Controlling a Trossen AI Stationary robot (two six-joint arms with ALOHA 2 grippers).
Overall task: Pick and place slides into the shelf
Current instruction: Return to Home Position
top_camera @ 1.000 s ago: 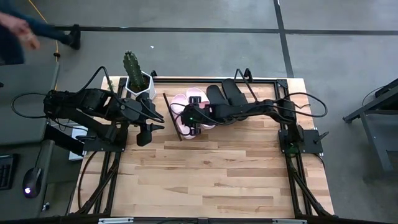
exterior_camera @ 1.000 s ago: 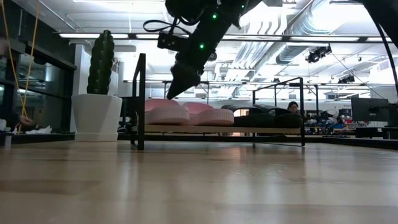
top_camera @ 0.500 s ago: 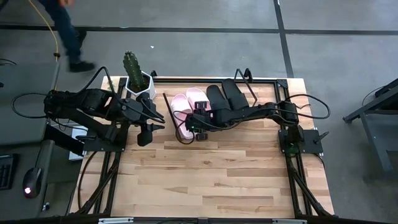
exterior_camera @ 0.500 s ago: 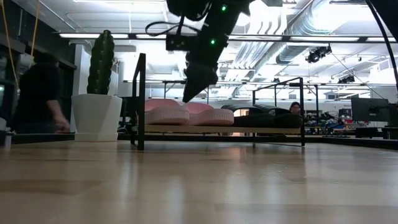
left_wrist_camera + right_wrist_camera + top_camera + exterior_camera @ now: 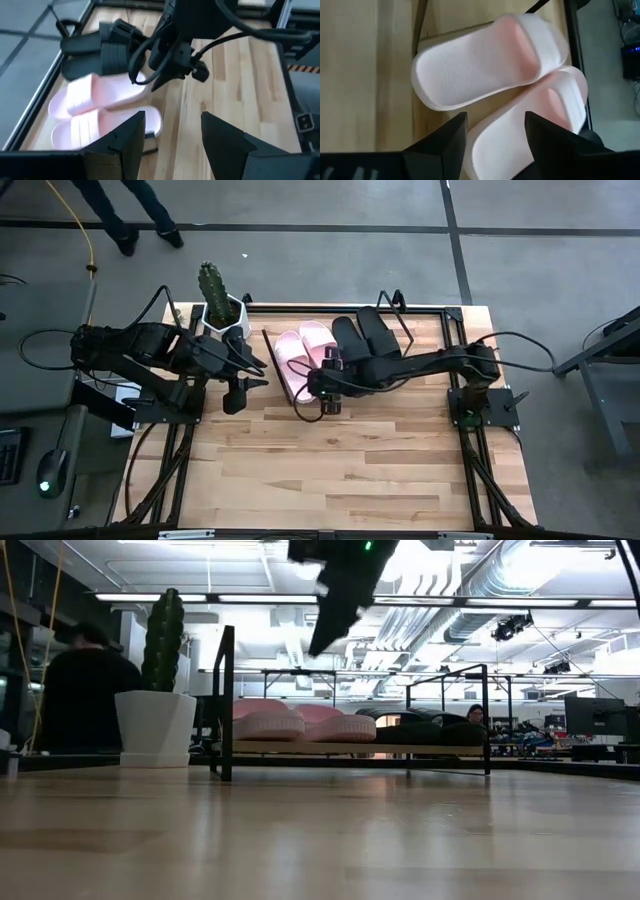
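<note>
Two light pink slides (image 5: 293,363) (image 5: 318,343) and two black slides (image 5: 362,335) lie side by side, soles down, on the shelf (image 5: 272,358) at the table's far side. The low view shows the pink slides (image 5: 300,725) and black slides (image 5: 430,730) on the slanted board (image 5: 440,749). My right gripper (image 5: 328,390) hangs open and empty, high above the shelf's near edge (image 5: 318,645). Its wrist view looks down on the pink pair (image 5: 480,60) between the fingers (image 5: 496,120). My left gripper (image 5: 235,392) (image 5: 172,117) waits open, left of the shelf.
A cactus in a white pot (image 5: 215,305) (image 5: 160,690) stands at the far left corner beside the shelf. A person (image 5: 120,205) walks on the floor beyond the table. The bare wooden tabletop (image 5: 340,470) stretches from the shelf to the near edge.
My right gripper has moved away from over the pink slides, toward the table's right and near side, and has risen well above the shelf. The slides lie on the board as before. A person has walked past behind the table.
</note>
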